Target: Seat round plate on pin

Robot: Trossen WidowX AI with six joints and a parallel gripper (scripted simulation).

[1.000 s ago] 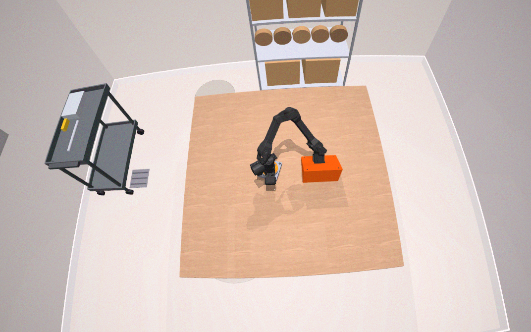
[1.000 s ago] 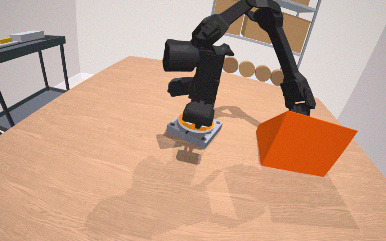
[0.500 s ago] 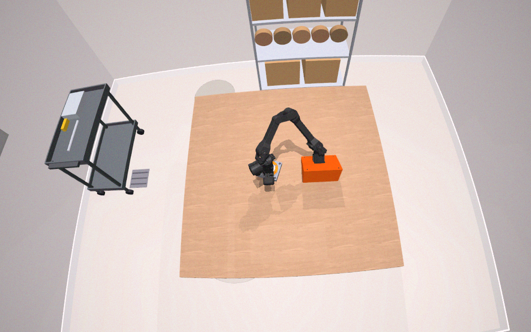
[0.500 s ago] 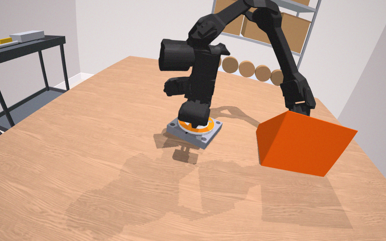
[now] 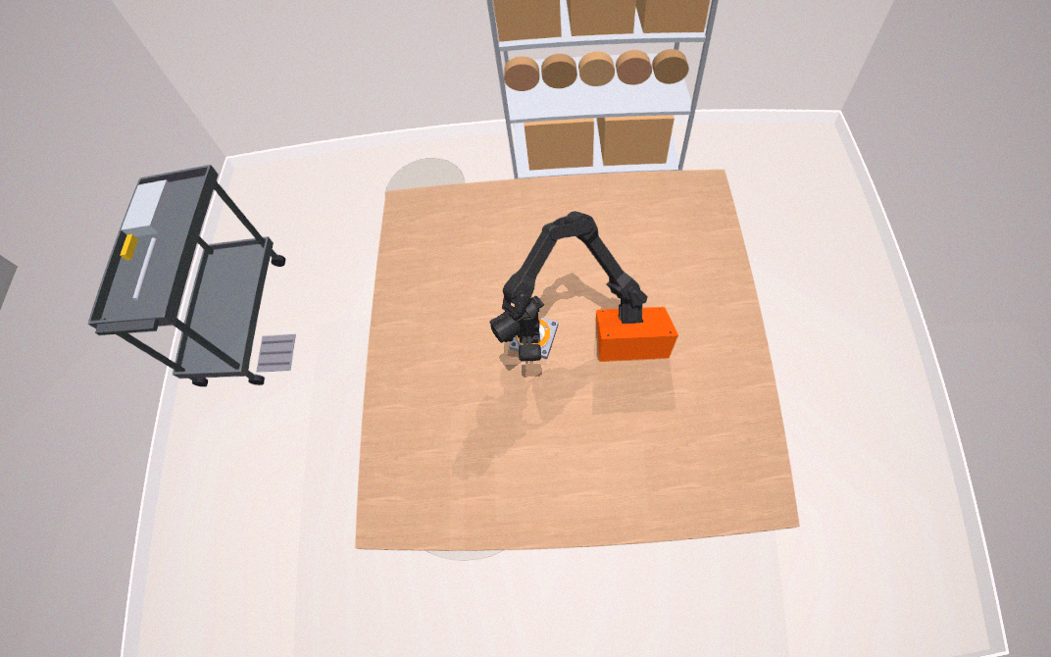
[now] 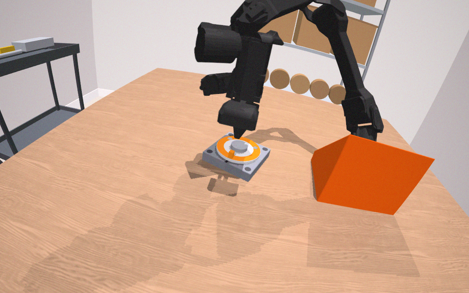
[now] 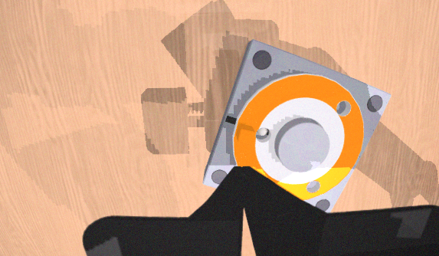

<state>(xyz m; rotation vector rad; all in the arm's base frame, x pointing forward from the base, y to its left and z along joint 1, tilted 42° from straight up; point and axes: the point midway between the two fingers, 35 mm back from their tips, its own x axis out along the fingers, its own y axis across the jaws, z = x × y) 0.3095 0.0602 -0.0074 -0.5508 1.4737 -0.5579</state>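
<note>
The round plate (image 5: 546, 329) (image 6: 222, 151) (image 7: 310, 86), with an orange ring and white centre, sits around the post (image 6: 239, 145) (image 7: 303, 146) on the grey square base (image 6: 209, 158) (image 7: 243, 73). Its orange tab (image 6: 231, 154) (image 7: 244, 131) points towards the black mark (image 6: 226, 160) (image 7: 230, 119) on the base edge. The light head of the pin (image 7: 263, 132) shows inside the hole beside the tab. The plate looks nearly level; I cannot tell if it is fully flat. My gripper (image 6: 237, 137) (image 7: 240, 174) is shut and empty, raised above the plate, apparently not touching it.
The base stands on the wooden table (image 5: 448, 457) (image 6: 120, 225). The orange box (image 5: 635, 342) (image 6: 371, 174) under the arm's foot stands to the right. A dark cart (image 5: 154, 261) (image 6: 28, 60) and a shelf (image 5: 599, 97) stand beyond the table.
</note>
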